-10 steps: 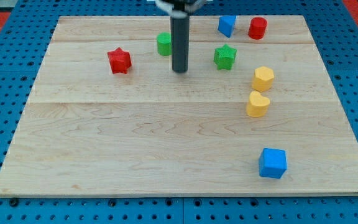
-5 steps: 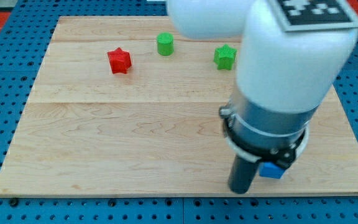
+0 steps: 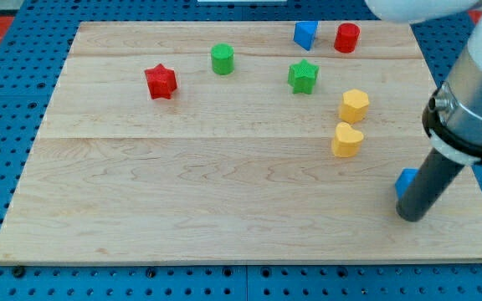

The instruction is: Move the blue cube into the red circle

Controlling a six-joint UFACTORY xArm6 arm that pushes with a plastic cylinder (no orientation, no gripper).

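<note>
With no pincer fitted, my tip (image 3: 412, 215) touches the blue cube (image 3: 406, 181) near the bottom-right corner; next, push toward the top-edge red circle (image 3: 346, 38).

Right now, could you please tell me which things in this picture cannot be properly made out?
- Blue cube at the view's right: only a sliver shows in the camera view; my dark rod covers the rest.
- My tip: whether it touches the cube is hidden.
- Arm above the rod: cut off by the view's right and top edges.
- Small blue block beside the red cylinder: shape unclear.
</note>
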